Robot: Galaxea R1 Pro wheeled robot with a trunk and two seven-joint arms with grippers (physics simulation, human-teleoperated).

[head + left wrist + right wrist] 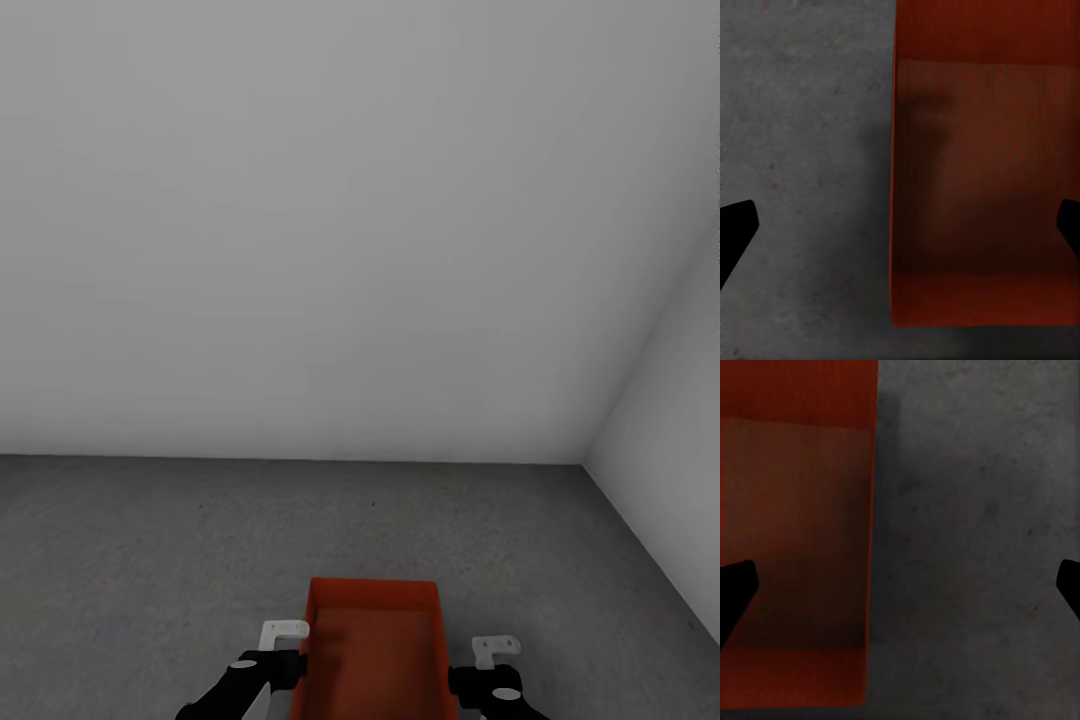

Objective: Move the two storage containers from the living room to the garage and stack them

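Observation:
One orange-red storage container sits low in the head view on the dark grey concrete floor of the garage, open side up. My left gripper hangs at its left wall and my right gripper at its right wall. In the left wrist view the left gripper is open, its black fingertips wide apart astride the container wall. The right gripper is likewise open, one fingertip over the ribbed inside of the container, the other over concrete.
A plain white-grey wall rises ahead and meets a second wall in a corner at the right. Bare concrete stretches ahead and to both sides of the container.

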